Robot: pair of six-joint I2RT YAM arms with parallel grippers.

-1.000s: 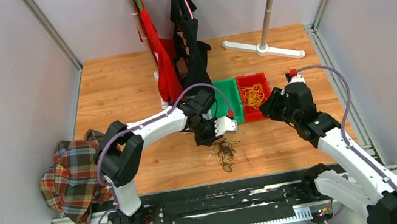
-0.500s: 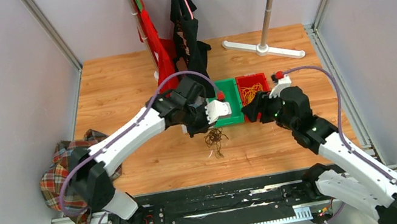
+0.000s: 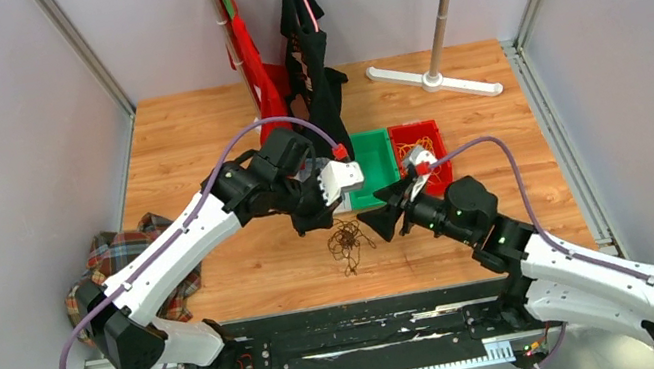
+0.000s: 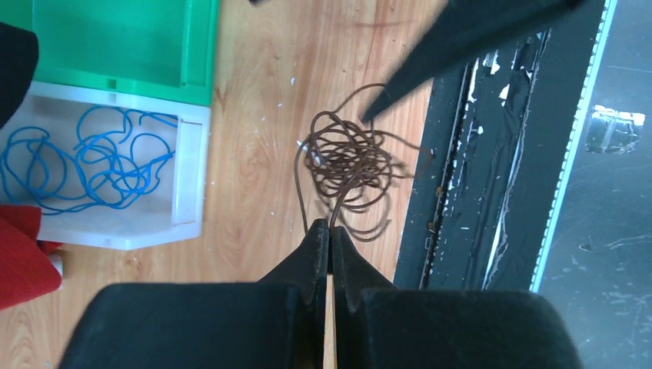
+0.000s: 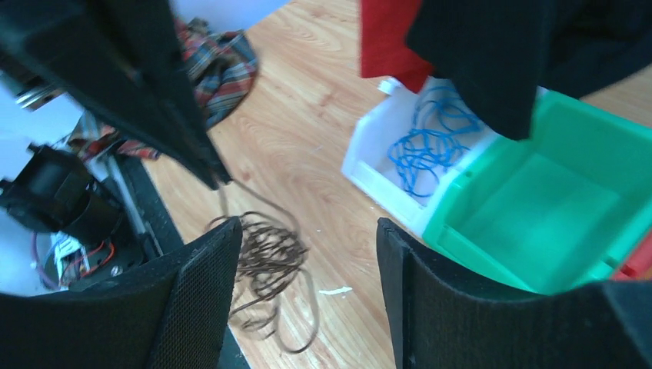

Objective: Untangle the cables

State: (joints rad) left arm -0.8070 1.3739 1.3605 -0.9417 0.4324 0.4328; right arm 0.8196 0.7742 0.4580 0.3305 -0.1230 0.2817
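Note:
A tangled dark brown cable (image 3: 346, 241) hangs from my left gripper (image 3: 321, 220), which is shut on a strand of it; the left wrist view shows the strand pinched at the tips (image 4: 329, 227) and the bundle (image 4: 350, 161) below over the wood. My right gripper (image 3: 381, 224) is open just right of the bundle; in the right wrist view the bundle (image 5: 265, 265) lies by its left finger (image 5: 196, 300). A blue cable (image 4: 84, 169) lies in a white bin (image 4: 188, 177). A yellow cable (image 3: 420, 146) lies in the red bin (image 3: 436, 135).
A green bin (image 3: 372, 161) sits between the white and red bins. Red and black garments (image 3: 281, 61) hang on a rack at the back. A white stand base (image 3: 431, 80) is at the back right. A plaid cloth (image 3: 120, 272) lies at the left table edge.
My left gripper has moved up, carrying the brown cable with it. My right gripper has swung left from the red bin to beside the hanging bundle.

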